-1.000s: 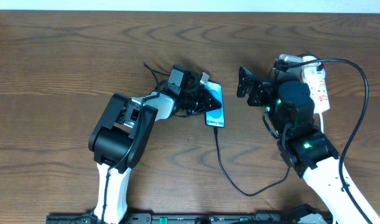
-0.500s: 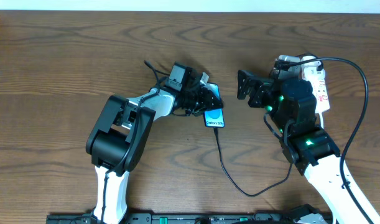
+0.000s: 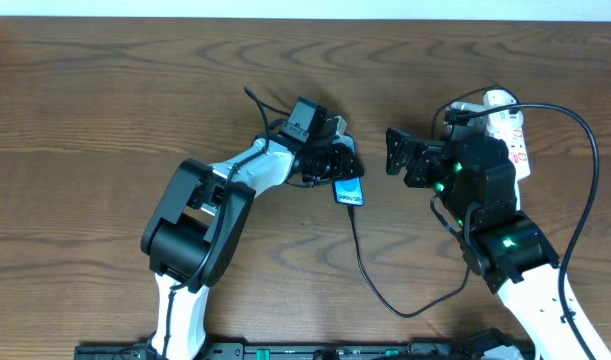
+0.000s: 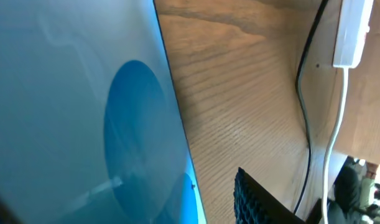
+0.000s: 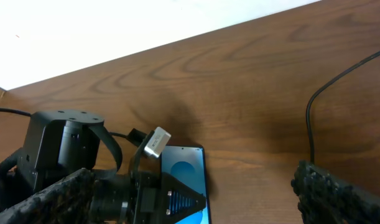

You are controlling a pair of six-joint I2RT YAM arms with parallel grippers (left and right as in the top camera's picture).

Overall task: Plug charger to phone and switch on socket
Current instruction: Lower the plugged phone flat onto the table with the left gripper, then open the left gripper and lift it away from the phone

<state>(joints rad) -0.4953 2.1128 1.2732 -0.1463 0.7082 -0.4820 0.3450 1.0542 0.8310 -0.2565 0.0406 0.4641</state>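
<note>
Showing the stage between plugging and switching. The left pincer (image 3: 328,160) sits over the upper end of the phone (image 3: 349,190); its jaws are parted, not clamped on the handset. Just past its tips, the charger (image 3: 368,275) appears to meet the phone's lower edge, so plugging looks done. Farther right, the right pincer (image 3: 393,157) hangs empty, jaws wide apart. Behind it lies the socket (image 3: 518,145); its switch next calls for a precise press.

Left arm (image 3: 197,222): black box-shaped joint housings, white tubular links.
Right arm (image 3: 485,185): black housings, white forearm link, green indicator lights (image 3: 505,241).
Right gripper (image 3: 401,157): black fingers (image 5: 339,186), ribbed pad texture.
</note>
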